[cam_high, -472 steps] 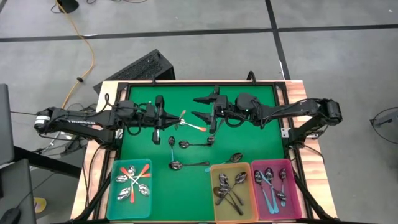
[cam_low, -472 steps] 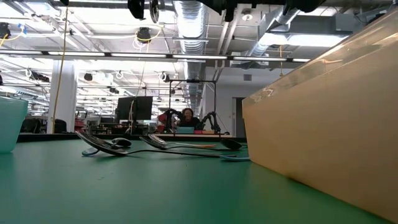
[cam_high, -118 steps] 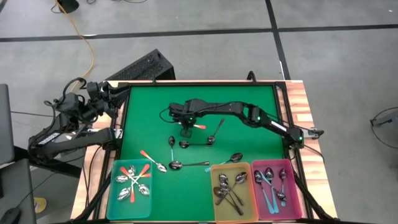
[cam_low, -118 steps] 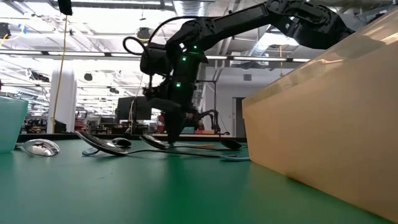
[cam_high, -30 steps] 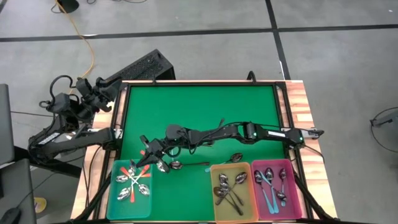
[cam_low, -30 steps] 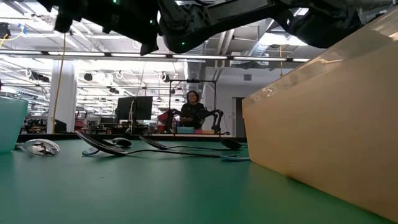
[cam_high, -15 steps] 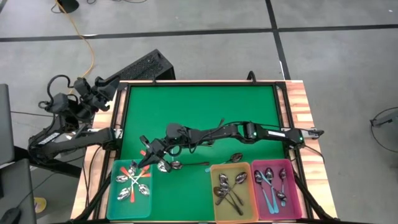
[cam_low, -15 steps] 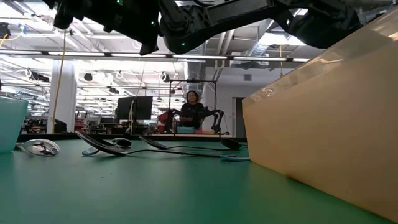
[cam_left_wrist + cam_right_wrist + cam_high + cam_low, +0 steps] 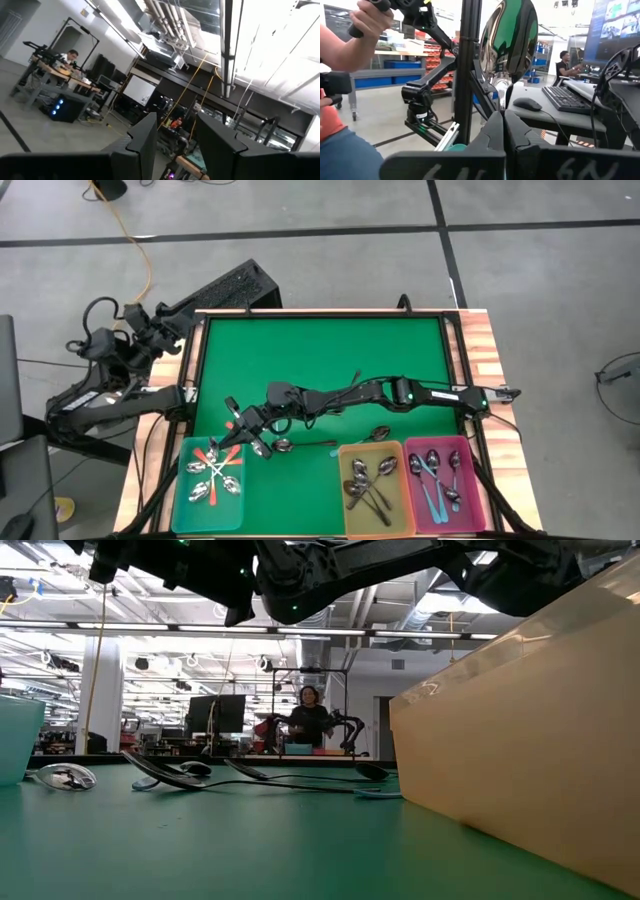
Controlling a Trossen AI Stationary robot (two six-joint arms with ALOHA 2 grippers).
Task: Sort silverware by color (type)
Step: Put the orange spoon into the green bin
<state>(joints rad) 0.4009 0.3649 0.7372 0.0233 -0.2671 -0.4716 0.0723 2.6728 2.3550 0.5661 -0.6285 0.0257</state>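
The left end effector idles off the counter's left edge, fingers spread and empty. The teal plastic bin holds the orange-red-handled spoons. Reaching across the green counter, the right end effector hovers at that bin's rim, fingers pinching an orange-red-handled spoon by its slim neck, shiny bowl upright. Light, rigid and slippery, the spoon is probably best held at the handle. Loose spoons remain beside the yellow bin and the teal bin.
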